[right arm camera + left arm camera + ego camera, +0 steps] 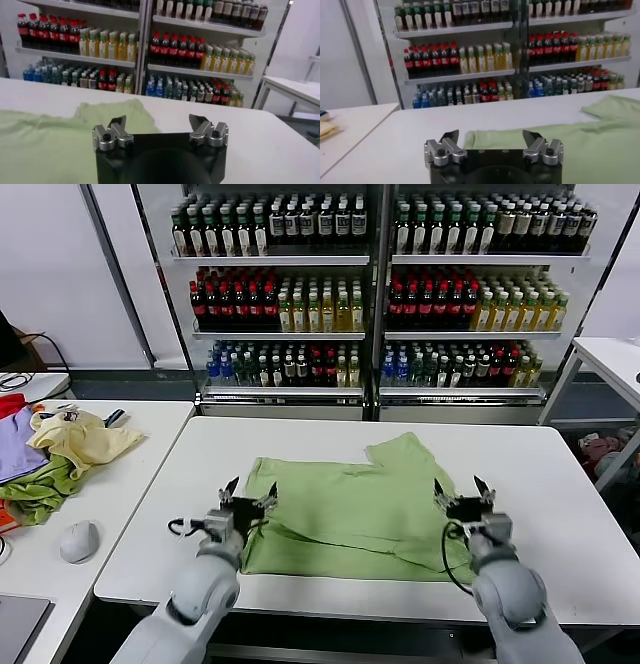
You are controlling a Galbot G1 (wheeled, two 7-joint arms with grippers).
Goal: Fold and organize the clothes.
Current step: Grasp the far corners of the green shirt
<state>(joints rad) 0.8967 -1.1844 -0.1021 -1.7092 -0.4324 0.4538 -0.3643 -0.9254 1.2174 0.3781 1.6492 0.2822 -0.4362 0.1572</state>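
Two tables fill the head view, and on the far left one a white side table [130, 484] carries a heap of garments: a purple garment [14, 446] at the edge, a pale yellow garment [80, 439] lying over it, and a darker green garment [38, 494] beneath and toward the front, with a grey mouse [79, 541] lying nearer the front edge, apart from the heap. Next over, on the main white table [560, 474], the left gripper [247, 494] hovers at the near left corner of the light green polo shirt [350, 504], its fingers spread apart and holding nothing; the left wrist view shows the same open fingers [449, 137] pointing across the shirt's edge toward the shelves. The shirt lies spread flat in the middle of this table, mostly smooth, with one part reaching out toward the far right corner and a fold line running along its near left portion. Farther right, the right gripper [462, 492] hovers at the shirt's near right edge, likewise open and empty, fingertips tilted upward; neither gripper touches the cloth. In the right wrist view the shirt appears on one side of the gripper and bare tabletop on the other. Behind the table stand glass-fronted coolers [380, 284] with rows of bottled drinks, and another white table [615, 359] shows at the far right.
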